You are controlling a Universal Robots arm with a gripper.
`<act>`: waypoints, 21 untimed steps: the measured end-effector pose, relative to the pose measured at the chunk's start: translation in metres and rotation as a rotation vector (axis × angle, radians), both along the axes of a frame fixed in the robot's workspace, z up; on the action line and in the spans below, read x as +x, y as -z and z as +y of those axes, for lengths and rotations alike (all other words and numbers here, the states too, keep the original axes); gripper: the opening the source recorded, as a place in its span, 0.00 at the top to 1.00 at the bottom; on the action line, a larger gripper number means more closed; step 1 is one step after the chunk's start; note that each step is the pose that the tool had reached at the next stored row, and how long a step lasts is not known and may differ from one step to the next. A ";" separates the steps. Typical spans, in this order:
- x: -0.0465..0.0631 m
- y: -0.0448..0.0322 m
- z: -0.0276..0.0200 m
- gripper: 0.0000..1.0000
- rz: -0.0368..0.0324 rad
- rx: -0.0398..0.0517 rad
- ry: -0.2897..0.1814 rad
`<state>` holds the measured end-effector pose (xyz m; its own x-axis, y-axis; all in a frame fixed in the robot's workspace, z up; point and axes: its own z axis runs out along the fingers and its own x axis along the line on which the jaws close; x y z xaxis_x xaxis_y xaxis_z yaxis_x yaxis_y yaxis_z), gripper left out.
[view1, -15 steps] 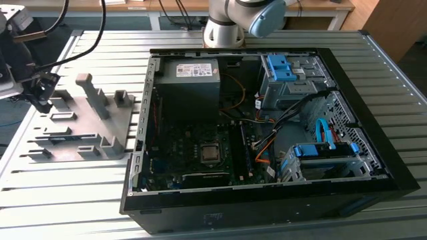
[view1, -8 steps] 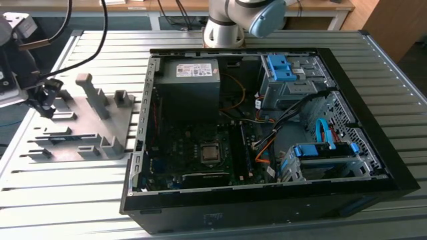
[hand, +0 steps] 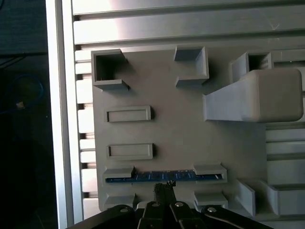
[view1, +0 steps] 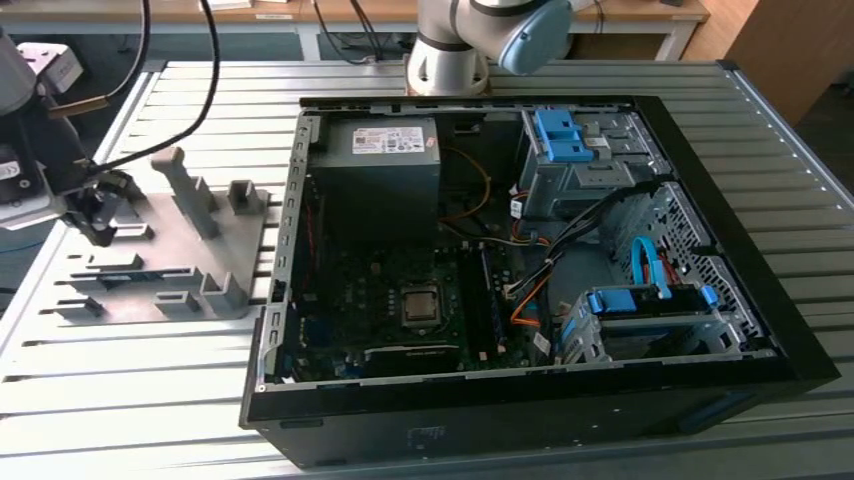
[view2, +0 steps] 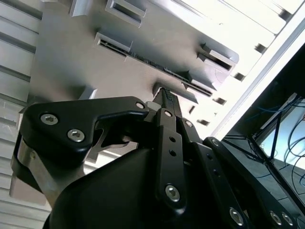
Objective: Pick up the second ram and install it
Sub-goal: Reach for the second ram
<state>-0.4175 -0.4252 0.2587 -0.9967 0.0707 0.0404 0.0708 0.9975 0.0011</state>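
Note:
The second ram point(hand: 164, 176) is a thin blue-green stick standing on edge in a slot between two grey blocks of the fixture plate point(hand: 181, 138). In the second wrist view it is a dark strip point(view2: 145, 59) in the same slot. My gripper point(hand: 164, 189) hangs just beside the stick's middle, over the neighbouring slot, its fingers point(view2: 167, 98) drawn together with nothing seen between them. In the exterior view the gripper point(view1: 96, 232) sits low over the plate's end point(view1: 160, 300) at the exterior view's left.
The open computer case point(view1: 534, 395) lies to the exterior view's right of the plate, with the motherboard point(view1: 387, 300), a power supply point(view1: 380, 160) and blue drive bays point(view1: 641, 300) inside. A tall grey block point(hand: 257, 95) rises from the plate. Cables point(view1: 200, 90) hang above.

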 end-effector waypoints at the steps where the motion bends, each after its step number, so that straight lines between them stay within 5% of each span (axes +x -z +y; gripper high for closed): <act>1: 0.000 0.0018 -0.0003 0.90 0.0002 0.0000 0.000; 21: 0.000 0.0340 -0.0045 0.90 0.0050 -0.0001 0.000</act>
